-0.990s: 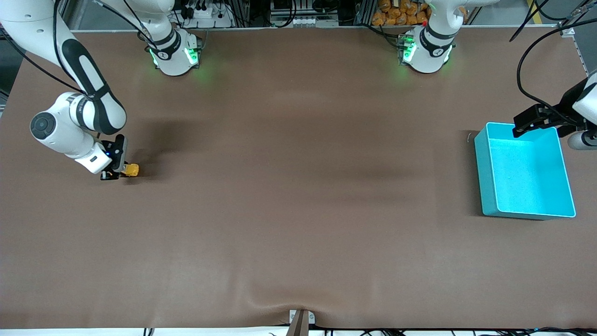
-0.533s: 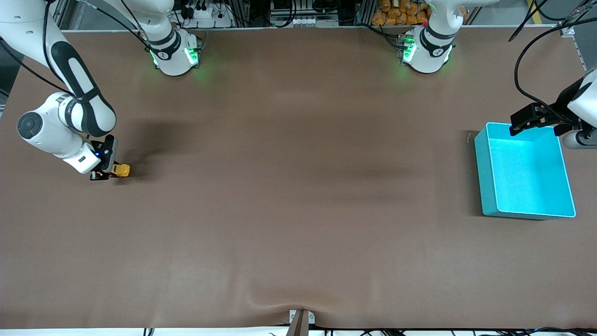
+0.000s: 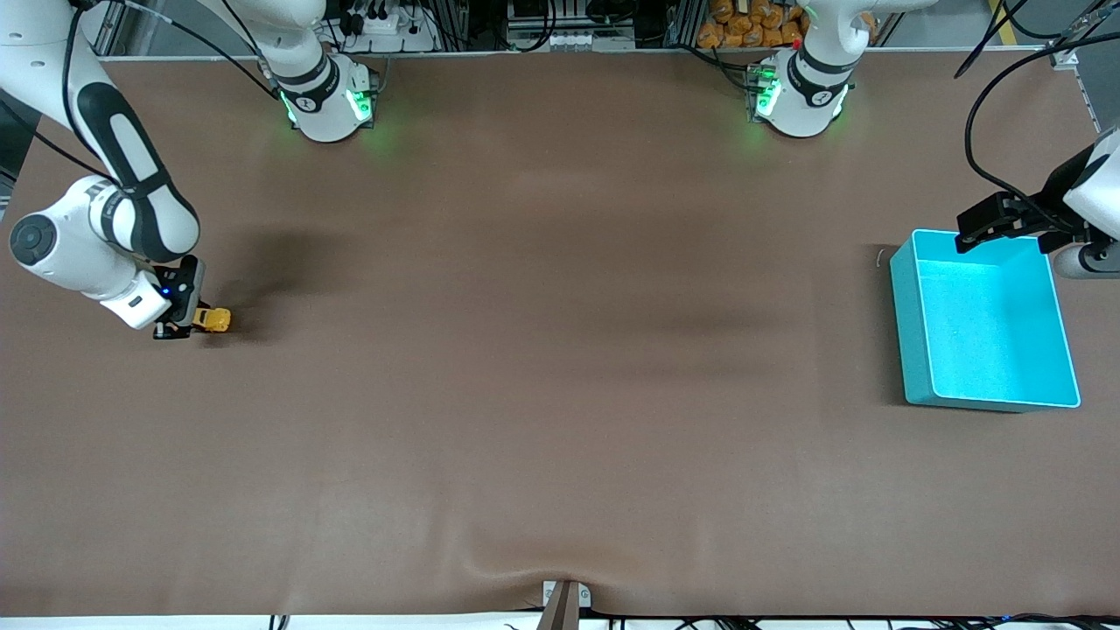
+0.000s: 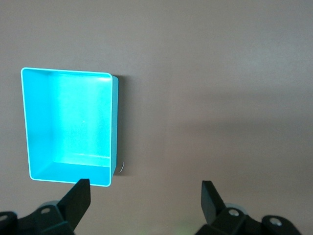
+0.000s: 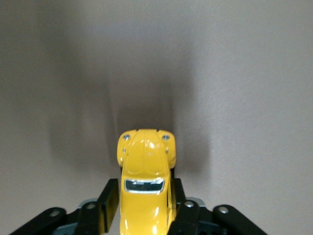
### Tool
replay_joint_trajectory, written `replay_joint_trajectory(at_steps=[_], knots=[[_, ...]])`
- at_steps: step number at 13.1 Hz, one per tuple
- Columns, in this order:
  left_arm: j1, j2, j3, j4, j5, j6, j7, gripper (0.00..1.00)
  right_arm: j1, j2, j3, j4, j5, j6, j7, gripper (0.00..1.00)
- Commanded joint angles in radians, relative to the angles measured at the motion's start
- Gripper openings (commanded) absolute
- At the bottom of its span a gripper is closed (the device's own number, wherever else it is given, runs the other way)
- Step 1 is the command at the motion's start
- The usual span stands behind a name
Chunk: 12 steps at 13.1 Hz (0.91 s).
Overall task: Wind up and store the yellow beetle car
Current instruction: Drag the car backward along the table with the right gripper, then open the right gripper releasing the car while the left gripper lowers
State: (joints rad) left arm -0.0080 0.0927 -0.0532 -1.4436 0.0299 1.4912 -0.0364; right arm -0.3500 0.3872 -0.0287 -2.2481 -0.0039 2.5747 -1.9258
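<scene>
Sitting clamped between the right gripper [image 3: 188, 325] jaws, the yellow beetle car [image 3: 213, 320].

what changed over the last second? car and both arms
The right gripper, shut on the yellow car, has dragged it along the table toward the right arm's end, with no grasp or release. The left gripper shifted slightly and hangs open over the turquoise bin's rim. The bin stayed where it was.
</scene>
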Motion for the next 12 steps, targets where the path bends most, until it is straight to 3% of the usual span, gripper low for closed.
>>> replay_joint_trajectory(at_steps=[1,3,7,12], knots=[[0.000,-0.025,0.000,-0.021,0.012,-0.005,0.016,1.00,-0.038,0.055,0.010,0.109,-0.010,-0.102,-0.018,0.67],[0.000,-0.027,0.000,-0.021,0.012,-0.005,0.012,1.00,-0.038,0.055,0.010,0.194,-0.007,-0.216,-0.018,0.75],[0.000,-0.025,-0.002,-0.023,0.012,-0.005,0.006,1.00,-0.050,0.056,0.010,0.326,0.013,-0.393,-0.018,0.77],[0.000,-0.025,-0.002,-0.035,0.012,-0.005,0.004,1.00,-0.086,0.056,0.012,0.335,0.039,-0.406,-0.018,0.77]])
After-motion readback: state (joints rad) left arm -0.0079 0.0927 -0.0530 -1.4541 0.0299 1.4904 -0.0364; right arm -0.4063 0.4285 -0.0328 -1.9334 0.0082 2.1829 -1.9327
